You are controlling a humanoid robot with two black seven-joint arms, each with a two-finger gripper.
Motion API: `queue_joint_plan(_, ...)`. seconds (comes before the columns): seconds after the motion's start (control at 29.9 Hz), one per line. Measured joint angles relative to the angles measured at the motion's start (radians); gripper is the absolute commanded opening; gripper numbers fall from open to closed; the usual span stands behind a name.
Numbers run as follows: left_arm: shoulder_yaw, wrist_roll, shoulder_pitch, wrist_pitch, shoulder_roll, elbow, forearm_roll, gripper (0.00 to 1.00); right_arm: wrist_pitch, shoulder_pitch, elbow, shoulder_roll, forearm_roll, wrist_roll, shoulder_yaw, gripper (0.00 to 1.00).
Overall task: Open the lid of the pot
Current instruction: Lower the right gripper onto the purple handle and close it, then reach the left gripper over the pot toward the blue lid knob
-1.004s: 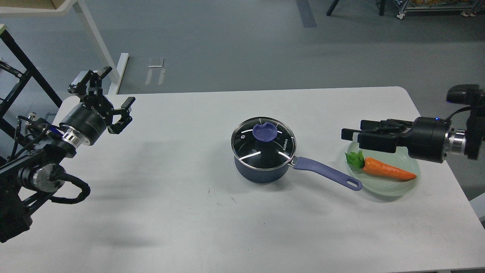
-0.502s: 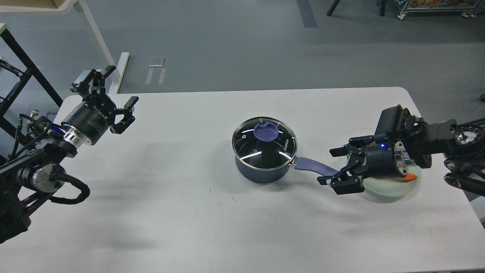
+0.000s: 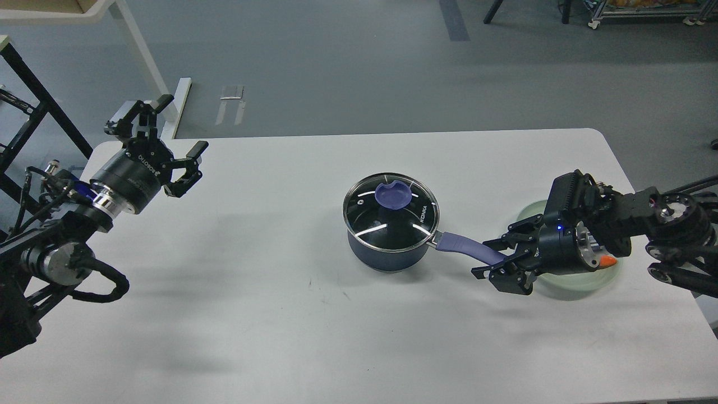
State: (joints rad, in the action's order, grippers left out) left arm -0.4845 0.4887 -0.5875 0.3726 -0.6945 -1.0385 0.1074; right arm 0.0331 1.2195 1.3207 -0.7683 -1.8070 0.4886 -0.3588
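Pot handle (image 3: pixel 468 248) between right end effector (image 3: pixel 495 258) fingers.

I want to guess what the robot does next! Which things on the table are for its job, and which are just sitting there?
For the job:
- pot
- glass lid with its purple knob, still on
- purple pot handle
- right claw, open around the handle
- left claw, open, waiting far off

Just sitting there:
- green plate
- carrot, mostly hidden

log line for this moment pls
phase: steady pot | right gripper: open, straddling pot handle | left gripper: open, raised | lid: on
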Motion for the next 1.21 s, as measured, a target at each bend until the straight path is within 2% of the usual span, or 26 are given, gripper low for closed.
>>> queue_joint_plan(0.44,-0.001,0.000,-0.020,0.005,-0.005,-0.021,0.178,0.99,-0.002,0.002,0.005,-0.012,-0.001,0.000,-0.004,0.23)
queue_joint_plan(0.54,-0.002,0.000,-0.064,0.004,-0.004,-0.022,0.328,0.99,-0.004,0.002,0.006,-0.012,0.001,0.000,-0.006,0.22)
queue_joint_plan(0.74,-0.003,0.000,-0.171,-0.013,0.011,-0.074,0.827,0.99,-0.008,0.002,0.008,-0.013,0.002,0.000,-0.006,0.22)
queue_joint_plan(0.97,0.049,0.000,-0.314,-0.130,0.075,-0.176,1.502,0.99,-0.008,0.002,0.008,-0.013,0.004,0.000,-0.007,0.23)
queue_joint_plan(1.21,0.332,0.000,-0.516,-0.274,0.191,-0.156,1.671,0.99,-0.009,0.002,0.009,-0.013,0.005,0.000,-0.007,0.23)
